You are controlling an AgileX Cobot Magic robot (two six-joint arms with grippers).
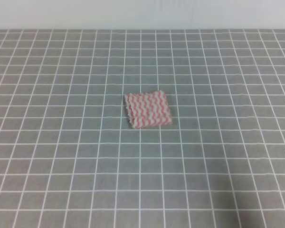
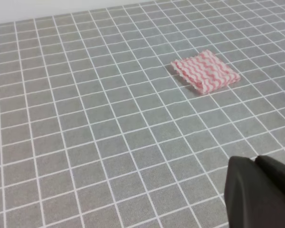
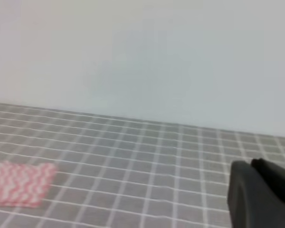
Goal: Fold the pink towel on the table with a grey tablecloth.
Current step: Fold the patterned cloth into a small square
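The pink towel (image 1: 148, 109) lies flat near the middle of the table with a grey tablecloth (image 1: 61, 156), as a small square with layered edges along its left side. In the left wrist view the pink towel (image 2: 205, 71) sits far up and right of my left gripper (image 2: 259, 192), of which only a black part shows at the bottom right corner. In the right wrist view the pink towel (image 3: 20, 184) is blurred at the lower left, far from my right gripper (image 3: 259, 194), also only a black corner piece. Neither gripper touches the towel. No arm shows in the exterior high view.
A pale wall (image 1: 142, 13) rises behind the table's far edge. White grid lines run over the grey cloth (image 2: 85, 142) on all sides of the towel.
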